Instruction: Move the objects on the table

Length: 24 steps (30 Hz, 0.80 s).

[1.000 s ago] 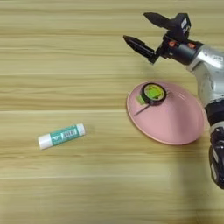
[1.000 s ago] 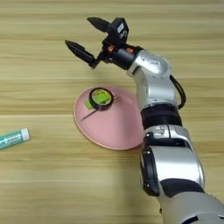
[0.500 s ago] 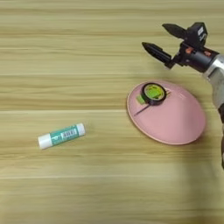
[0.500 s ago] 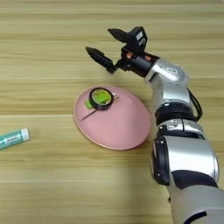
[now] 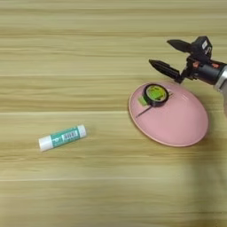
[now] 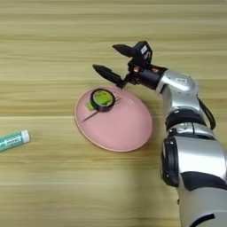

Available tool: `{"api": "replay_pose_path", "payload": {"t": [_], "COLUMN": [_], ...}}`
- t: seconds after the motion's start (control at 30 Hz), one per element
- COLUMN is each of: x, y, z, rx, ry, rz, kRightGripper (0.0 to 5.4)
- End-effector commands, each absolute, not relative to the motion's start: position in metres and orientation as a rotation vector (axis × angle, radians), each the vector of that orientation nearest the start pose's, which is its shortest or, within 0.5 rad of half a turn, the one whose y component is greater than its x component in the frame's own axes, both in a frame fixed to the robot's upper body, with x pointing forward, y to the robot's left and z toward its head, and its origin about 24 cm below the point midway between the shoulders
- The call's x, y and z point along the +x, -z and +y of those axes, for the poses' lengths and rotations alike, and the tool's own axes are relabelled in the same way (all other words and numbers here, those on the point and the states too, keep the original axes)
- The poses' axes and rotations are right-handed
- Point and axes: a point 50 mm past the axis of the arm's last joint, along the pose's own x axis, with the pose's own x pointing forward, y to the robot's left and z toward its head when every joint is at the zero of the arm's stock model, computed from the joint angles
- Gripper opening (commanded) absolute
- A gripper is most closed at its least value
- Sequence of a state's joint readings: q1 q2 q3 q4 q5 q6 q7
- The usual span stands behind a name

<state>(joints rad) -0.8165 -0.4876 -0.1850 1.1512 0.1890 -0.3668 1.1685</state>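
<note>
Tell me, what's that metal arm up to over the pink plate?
The robot's right gripper hangs open and empty past the far edge of the plate. A black tape roll sits on the plate's far-left part. A glue stick lies alone on the table, well off to the left, untouched.

- You couldn't really read anything here: the glue stick [image 5: 62,137] had a teal-green label with white marks, way too small to make out.
- The tape roll [image 5: 155,94] on the pink plate [image 5: 186,128] showed no lettering either.
</note>
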Motion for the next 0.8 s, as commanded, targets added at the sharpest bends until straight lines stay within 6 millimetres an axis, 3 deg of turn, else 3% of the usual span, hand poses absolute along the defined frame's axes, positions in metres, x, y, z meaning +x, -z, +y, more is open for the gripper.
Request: {"api": "replay_pose_path", "payload": {"t": [0.03, 0.8], "x": [0.36, 0.348], "y": [-0.147, -0.119], "z": [-0.25, -0.246], "rx": [-0.284, -0.406], "ry": [-0.832, -0.984], "rz": [-0.123, 0.059], "kRightGripper": [5.39, 5.39]}}
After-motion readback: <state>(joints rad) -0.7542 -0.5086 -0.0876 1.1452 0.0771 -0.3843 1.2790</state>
